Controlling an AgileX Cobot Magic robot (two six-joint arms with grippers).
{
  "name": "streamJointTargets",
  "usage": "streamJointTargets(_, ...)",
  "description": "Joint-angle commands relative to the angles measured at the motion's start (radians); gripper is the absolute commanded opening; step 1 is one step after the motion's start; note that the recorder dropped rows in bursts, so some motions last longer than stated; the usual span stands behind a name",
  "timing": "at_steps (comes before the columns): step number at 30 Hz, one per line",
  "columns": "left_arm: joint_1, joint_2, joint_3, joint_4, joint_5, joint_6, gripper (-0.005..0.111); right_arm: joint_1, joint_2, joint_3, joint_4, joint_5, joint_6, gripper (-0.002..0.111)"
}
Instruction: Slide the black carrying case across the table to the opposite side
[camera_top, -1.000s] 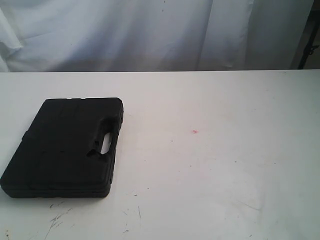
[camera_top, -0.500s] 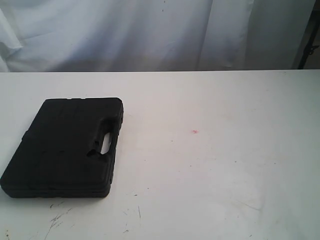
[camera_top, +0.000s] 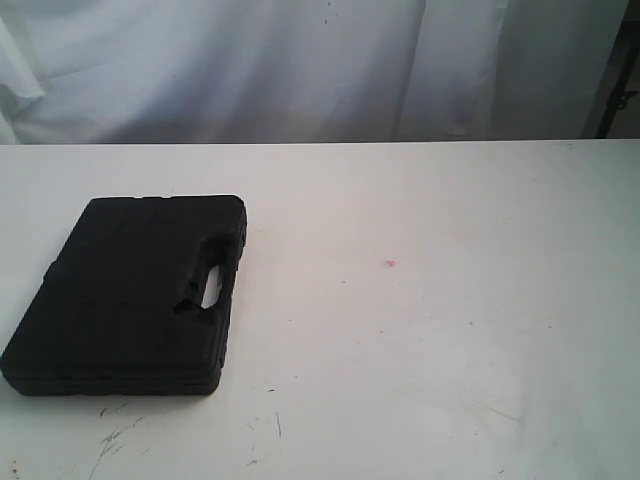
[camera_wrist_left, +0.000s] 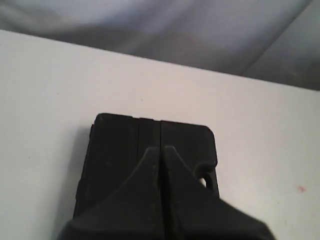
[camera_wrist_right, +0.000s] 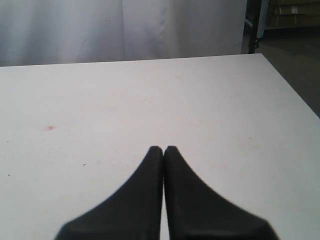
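Note:
The black carrying case (camera_top: 135, 295) lies flat on the left part of the white table (camera_top: 430, 330), its handle slot (camera_top: 211, 286) facing the middle. Neither arm shows in the exterior view. In the left wrist view my left gripper (camera_wrist_left: 160, 149) is shut and empty, its dark fingers hanging above the case (camera_wrist_left: 120, 150); whether they touch it I cannot tell. In the right wrist view my right gripper (camera_wrist_right: 163, 148) is shut on nothing over bare table (camera_wrist_right: 200, 100), away from the case.
A tiny red spot (camera_top: 389, 264) marks the table near the middle, and dark scuff marks (camera_top: 115, 435) sit by the front edge left. White cloth (camera_top: 300, 60) hangs behind the table. The table's right edge (camera_wrist_right: 292, 90) drops to a dark floor.

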Motion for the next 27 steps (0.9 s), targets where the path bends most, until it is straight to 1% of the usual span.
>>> streamJointTargets(1, -0.029, 0.118, -0.091, -0.006, 0.112, 0.016, 0.000, -0.006, -0.003, 0.003, -0.018, -0.004, 0.003, 0.000)
streamJointTargets(7, -0.141, 0.265, -0.161, 0.003, 0.143, 0.016, 0.000, -0.006, -0.003, 0.003, -0.018, -0.004, 0.003, 0.000)
streamJointTargets(10, -0.196, 0.342, -0.218, 0.003, 0.183, 0.009, 0.000, -0.006, -0.003, 0.003, -0.018, -0.004, 0.003, 0.000)
streamJointTargets(14, -0.251, 0.449, -0.293, 0.003, 0.220, -0.016, 0.000, -0.006, -0.003, 0.003, -0.018, -0.004, 0.003, 0.000)
streamJointTargets(20, -0.319, 0.575, -0.387, 0.011, 0.247, -0.093, 0.000, -0.006, -0.003, 0.003, -0.018, -0.004, 0.003, 0.000)
streamJointTargets(24, -0.354, 0.659, -0.442, 0.041, 0.294, -0.157, 0.000, -0.006, -0.003, 0.003, -0.018, -0.004, 0.003, 0.000)
streamJointTargets(27, -0.373, 0.715, -0.478, 0.086, 0.326, -0.180, 0.004, -0.006, -0.003, 0.003, -0.018, -0.004, 0.003, 0.000)
